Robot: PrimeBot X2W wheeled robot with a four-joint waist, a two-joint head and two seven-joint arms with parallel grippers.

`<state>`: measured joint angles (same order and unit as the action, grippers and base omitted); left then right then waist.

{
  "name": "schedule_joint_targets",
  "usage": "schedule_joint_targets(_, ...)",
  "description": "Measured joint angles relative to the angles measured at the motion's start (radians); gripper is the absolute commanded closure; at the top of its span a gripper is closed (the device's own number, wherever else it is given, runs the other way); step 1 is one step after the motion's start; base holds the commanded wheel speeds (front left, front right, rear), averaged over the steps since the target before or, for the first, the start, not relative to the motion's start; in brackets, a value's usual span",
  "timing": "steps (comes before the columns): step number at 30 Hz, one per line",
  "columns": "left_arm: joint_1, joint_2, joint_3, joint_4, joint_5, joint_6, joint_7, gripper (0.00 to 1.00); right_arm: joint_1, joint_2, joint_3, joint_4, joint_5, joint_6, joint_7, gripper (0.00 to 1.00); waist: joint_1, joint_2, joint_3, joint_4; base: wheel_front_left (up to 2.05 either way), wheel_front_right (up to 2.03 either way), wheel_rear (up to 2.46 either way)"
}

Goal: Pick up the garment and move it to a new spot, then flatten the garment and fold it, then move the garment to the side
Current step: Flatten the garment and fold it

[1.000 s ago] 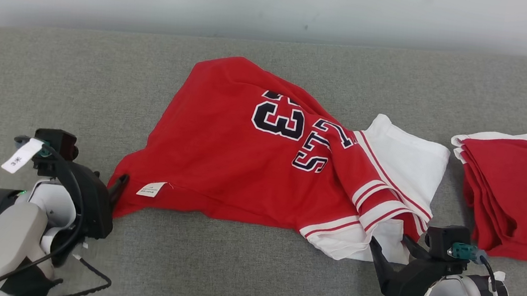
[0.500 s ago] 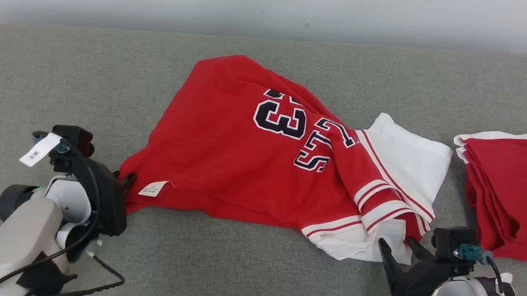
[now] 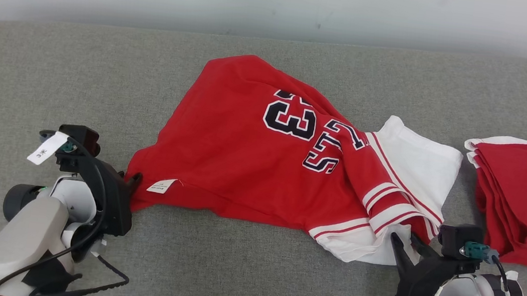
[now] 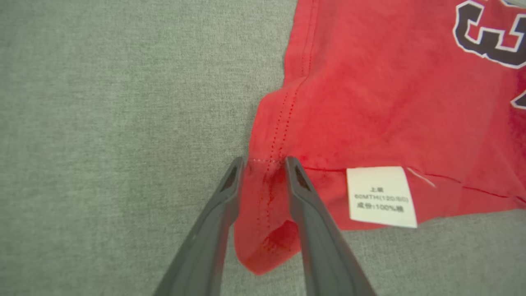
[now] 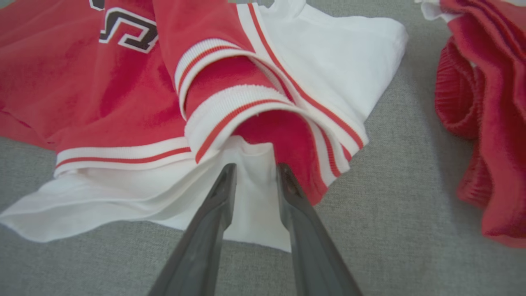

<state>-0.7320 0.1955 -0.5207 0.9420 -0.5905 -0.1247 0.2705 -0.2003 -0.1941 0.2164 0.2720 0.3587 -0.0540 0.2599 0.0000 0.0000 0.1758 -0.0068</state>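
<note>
On grey woven upholstery (image 3: 247,277), left tool (image 4: 264,160) straddles the red jersey (image 3: 241,165) at a stitched corner, right tool (image 5: 255,165) at white cloth.

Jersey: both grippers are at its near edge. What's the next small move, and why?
Probably firm up both grips before lifting: the left gripper straddles the red hem corner, the right gripper the white edge, and the jersey lies rumpled on the grey surface.

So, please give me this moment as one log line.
left gripper: astride jersey hem corner | right gripper: astride white edge | jersey: lying crumpled on grey surface | grip: unclear
</note>
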Motion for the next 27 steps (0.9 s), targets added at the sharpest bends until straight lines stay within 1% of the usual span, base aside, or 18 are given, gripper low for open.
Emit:
schedule_joint_targets(9,-0.017,-0.004,-0.017,0.002,-0.009,0.000,-0.012,0.48,-0.014,0.000,0.001,0.008,-0.010,-0.008,-0.005,0.52,0.0000,0.0000,0.004,-0.005,0.00,0.00,0.00)
schedule_joint_targets(13,-0.017,-0.003,-0.027,0.002,-0.009,0.000,-0.017,0.53,-0.014,0.000,0.001,0.010,-0.010,-0.008,-0.006,0.53,0.0000,0.0000,0.006,-0.009,0.00,0.00,0.00)
schedule_joint_targets(15,-0.017,-0.003,-0.032,0.003,-0.012,0.000,-0.017,0.54,-0.014,0.000,0.001,0.011,-0.010,-0.008,-0.006,0.57,0.0000,0.0000,0.007,-0.010,0.00,0.00,0.00)
schedule_joint_targets(17,-0.017,-0.002,-0.035,0.004,-0.016,0.000,-0.017,0.56,-0.014,0.000,0.001,0.012,-0.010,-0.008,-0.006,0.69,0.0000,0.0000,0.008,-0.011,0.00,0.00,0.00)
schedule_joint_targets(18,-0.017,-0.002,-0.036,0.005,-0.018,0.000,-0.018,0.61,-0.014,0.000,0.001,0.012,-0.010,-0.009,-0.006,0.79,0.0000,0.0000,0.009,-0.012,0.00,0.00,0.00)
schedule_joint_targets(19,-0.017,-0.001,-0.038,0.005,-0.018,0.000,-0.020,0.76,-0.014,0.000,0.001,0.012,-0.010,-0.009,-0.006,0.96,0.0000,0.0000,0.010,-0.012,0.00,0.00,0.00)
schedule_joint_targets(20,-0.017,-0.001,-0.039,0.005,-0.018,0.000,-0.024,0.87,-0.014,0.000,0.001,0.013,-0.010,-0.009,-0.006,1.00,0.0000,0.0000,0.010,-0.012,0.00,0.00,0.00)
schedule_joint_targets(21,-0.018,-0.001,-0.040,0.006,-0.018,0.000,-0.025,1.00,-0.014,0.000,0.002,0.014,-0.010,-0.009,-0.007,1.00,0.0000,0.0000,0.010,-0.012,0.00,0.00,0.00)
schedule_joint_targets(27,-0.032,-0.008,-0.044,0.019,-0.019,0.000,-0.042,1.00,-0.014,-0.003,-0.002,0.016,-0.010,-0.009,-0.016,1.00,0.0000,0.0000,0.006,-0.007,0.00,0.00,0.00)
